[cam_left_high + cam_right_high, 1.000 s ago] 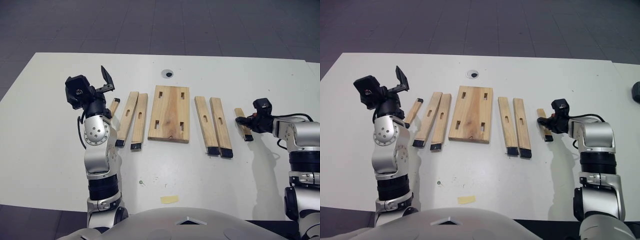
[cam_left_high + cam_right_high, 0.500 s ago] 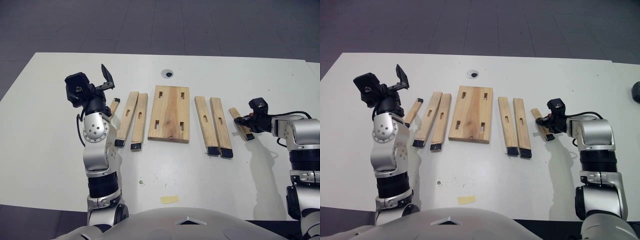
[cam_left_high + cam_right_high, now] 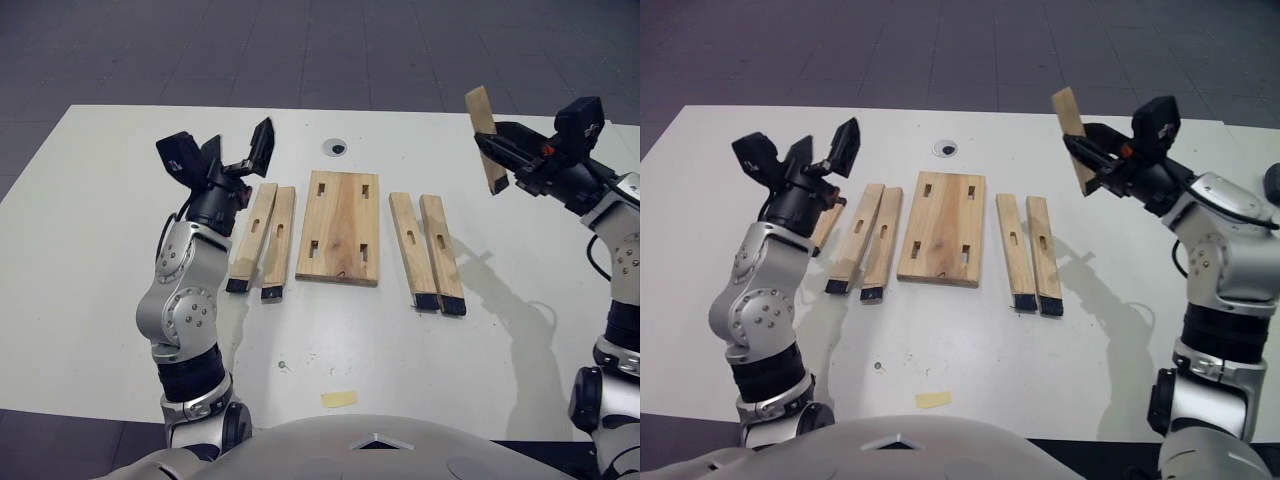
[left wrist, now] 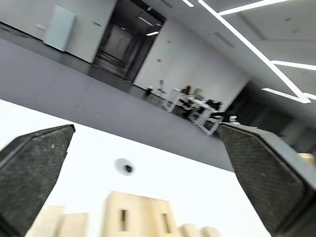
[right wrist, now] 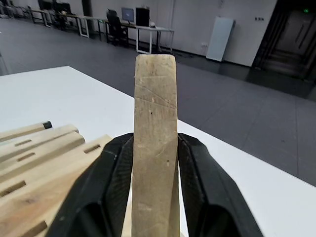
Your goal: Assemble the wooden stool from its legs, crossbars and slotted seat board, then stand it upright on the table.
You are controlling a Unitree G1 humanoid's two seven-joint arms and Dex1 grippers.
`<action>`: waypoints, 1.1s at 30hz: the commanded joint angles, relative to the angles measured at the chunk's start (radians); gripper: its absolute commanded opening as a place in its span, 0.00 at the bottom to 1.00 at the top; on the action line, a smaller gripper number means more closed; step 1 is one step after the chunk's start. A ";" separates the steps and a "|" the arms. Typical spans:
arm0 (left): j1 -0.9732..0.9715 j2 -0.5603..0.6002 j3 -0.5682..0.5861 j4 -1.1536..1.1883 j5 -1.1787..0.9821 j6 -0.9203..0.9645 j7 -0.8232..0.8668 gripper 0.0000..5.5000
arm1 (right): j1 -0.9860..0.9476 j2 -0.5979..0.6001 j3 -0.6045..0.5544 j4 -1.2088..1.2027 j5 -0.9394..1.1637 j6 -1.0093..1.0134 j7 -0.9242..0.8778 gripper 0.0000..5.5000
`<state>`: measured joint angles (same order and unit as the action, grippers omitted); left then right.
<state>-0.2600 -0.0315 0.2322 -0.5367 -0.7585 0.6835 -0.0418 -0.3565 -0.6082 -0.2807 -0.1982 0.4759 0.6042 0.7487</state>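
Two pairs of long slotted wooden legs with black tips lie on the white table (image 3: 100, 250), the left pair (image 3: 262, 238) and the right pair (image 3: 428, 250). The pale rectangular four-slot seat board (image 3: 340, 227) lies flat between them, toward the far edge.

From the head, my right gripper (image 3: 492, 152) is clenched on a short plain wooden crossbar (image 3: 479, 108), held in the air over the far right corner. A second ago that bar lay flat near the right edge. My left gripper (image 3: 240, 157) is spread and empty above the left pair, and it has swung toward the board. A second short crossbar (image 3: 825, 225) lies just beside that pair, nearer the left edge.

My left wrist shows two dark pads wide apart, with the board's far end low between them.

My right wrist shows both fingers pressed on the bar's flat sides, its end standing proud of them.

I judge that assembly has only begun: one part is lifted and nothing is joined. This bar next needs lining up with a leg slot.
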 commanded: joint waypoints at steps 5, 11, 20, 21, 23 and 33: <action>-0.191 -0.073 -0.002 0.050 -0.485 0.071 0.131 0.98 | 0.069 0.147 0.076 -0.120 0.046 -0.074 -0.065 0.24; -0.208 -0.052 -0.126 0.141 -0.501 0.142 0.158 0.98 | 0.049 0.203 0.144 -0.209 0.072 -0.079 -0.103 0.24; -0.223 -0.019 -0.153 0.251 -0.459 0.141 0.157 0.98 | 0.047 0.218 0.229 -0.312 0.089 -0.068 -0.131 0.24; -0.222 -0.017 -0.151 0.255 -0.457 0.139 0.157 0.95 | 0.049 0.217 0.234 -0.316 0.088 -0.068 -0.134 0.24; -0.221 -0.015 -0.151 0.258 -0.458 0.140 0.155 0.92 | 0.053 0.216 0.242 -0.318 0.085 -0.069 -0.138 0.24; -0.205 -0.008 -0.163 0.236 -0.459 0.153 0.167 0.63 | 0.058 0.212 0.270 -0.302 0.058 -0.081 -0.162 0.24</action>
<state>-0.4703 -0.0497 0.0751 -0.2918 -1.2227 0.8217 0.1134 -0.2978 -0.3885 -0.0183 -0.5011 0.5430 0.5330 0.5904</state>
